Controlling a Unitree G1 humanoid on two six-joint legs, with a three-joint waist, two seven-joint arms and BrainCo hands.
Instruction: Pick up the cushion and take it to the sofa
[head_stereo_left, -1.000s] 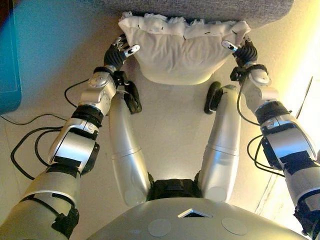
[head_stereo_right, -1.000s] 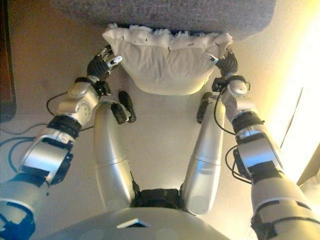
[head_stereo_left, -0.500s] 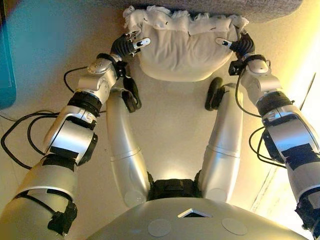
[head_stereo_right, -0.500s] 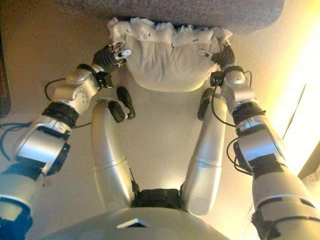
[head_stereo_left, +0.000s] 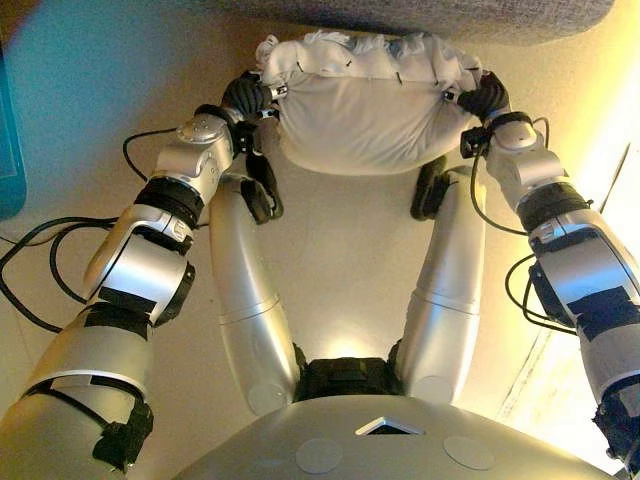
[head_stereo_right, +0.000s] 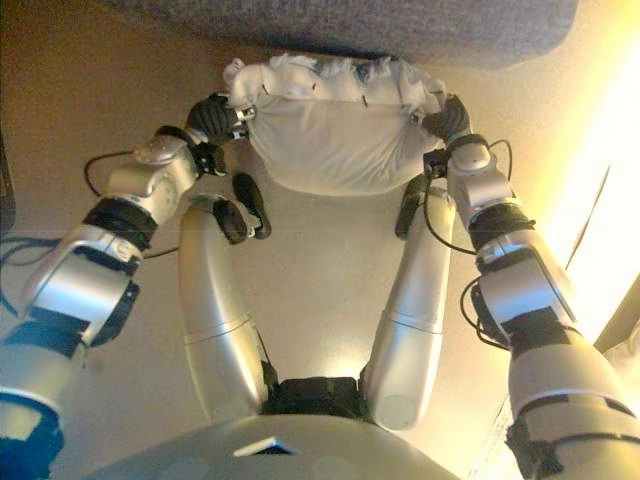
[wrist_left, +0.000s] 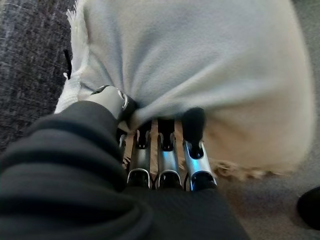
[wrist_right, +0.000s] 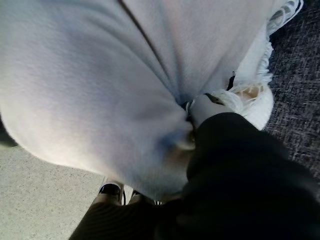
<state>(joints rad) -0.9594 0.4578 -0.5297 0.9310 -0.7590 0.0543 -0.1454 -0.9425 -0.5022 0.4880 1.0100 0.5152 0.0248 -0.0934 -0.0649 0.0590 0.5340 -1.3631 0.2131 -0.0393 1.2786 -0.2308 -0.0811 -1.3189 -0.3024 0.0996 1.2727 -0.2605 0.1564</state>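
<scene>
We hold the soft white frilled cushion pinched at each end, left hand and right hand fingers closed on its fabric, at the grey woven sofa's front edge, so next we lift it onto the seat.

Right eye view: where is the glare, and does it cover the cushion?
Right eye view: glare washes out the floor at the right edge, beside the right hand; the cushion is clear. Left wrist view: left hand's fingertips shadowed under it.
</scene>
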